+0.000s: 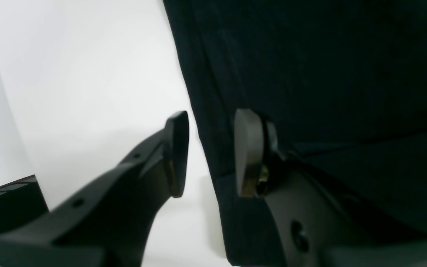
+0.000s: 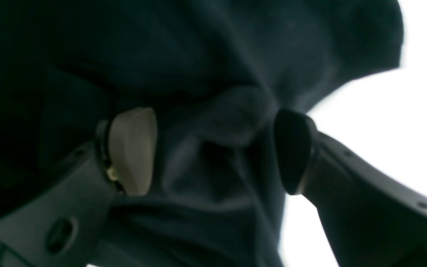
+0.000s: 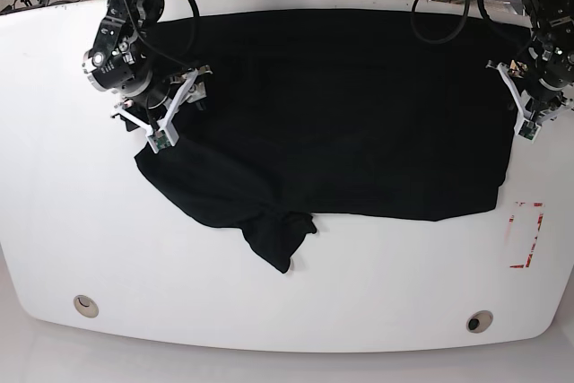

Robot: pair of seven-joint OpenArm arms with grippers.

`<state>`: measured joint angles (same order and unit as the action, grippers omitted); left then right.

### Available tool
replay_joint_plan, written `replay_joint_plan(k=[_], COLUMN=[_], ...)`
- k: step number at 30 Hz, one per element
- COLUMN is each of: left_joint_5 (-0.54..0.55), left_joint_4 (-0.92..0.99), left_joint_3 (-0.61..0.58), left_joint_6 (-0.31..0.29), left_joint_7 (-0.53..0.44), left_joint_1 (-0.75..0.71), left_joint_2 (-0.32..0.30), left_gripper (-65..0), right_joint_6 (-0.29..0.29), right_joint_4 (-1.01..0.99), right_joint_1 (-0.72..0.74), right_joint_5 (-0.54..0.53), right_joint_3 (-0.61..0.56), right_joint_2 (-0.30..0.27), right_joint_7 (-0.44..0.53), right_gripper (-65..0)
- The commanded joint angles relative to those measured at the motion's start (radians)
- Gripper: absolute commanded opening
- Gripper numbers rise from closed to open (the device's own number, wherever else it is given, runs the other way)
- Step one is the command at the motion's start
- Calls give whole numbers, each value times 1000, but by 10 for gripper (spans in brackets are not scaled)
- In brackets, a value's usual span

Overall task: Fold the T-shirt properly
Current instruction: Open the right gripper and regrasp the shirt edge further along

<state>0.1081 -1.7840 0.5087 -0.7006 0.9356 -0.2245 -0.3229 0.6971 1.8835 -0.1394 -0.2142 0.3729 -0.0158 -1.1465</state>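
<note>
The black T-shirt lies spread across the back half of the white table, with a rumpled sleeve hanging toward the front at its left. In the base view my left gripper sits at the shirt's right edge. Its wrist view shows the left gripper open and straddling the T-shirt border, one finger over bare table and the other on cloth. My right gripper is at the shirt's left side. In the right wrist view the right gripper stands open, with a bunched fold of the T-shirt between its pads.
A red square outline is marked on the table at the right, just beyond the shirt. Two small round holes sit near the front edge. Cables hang behind the table's back edge.
</note>
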Motion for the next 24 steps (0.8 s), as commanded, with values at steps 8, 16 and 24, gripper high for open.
replay_joint_plan(k=[8,16,24], left_joint_5=[5,5,5], left_joint_4=[-12,-12,-10], left_joint_3=[5,5,5], left_joint_6=[2,2,2], left_joint_7=[-11,-11,-11], left_joint_1=[7,6,4], left_joint_2=[-17,-17,-17], left_gripper=[-453,-453,-453], right_joint_6=[1,1,1], right_joint_4=[-40,-32,-35], right_joint_1=[5,7,27], right_joint_5=[-14,-15,-15], right_joint_3=[4,5,7], right_joint_2=[-5,14,14], right_joint_7=[56,58,81], right_gripper=[-344,-520,-650])
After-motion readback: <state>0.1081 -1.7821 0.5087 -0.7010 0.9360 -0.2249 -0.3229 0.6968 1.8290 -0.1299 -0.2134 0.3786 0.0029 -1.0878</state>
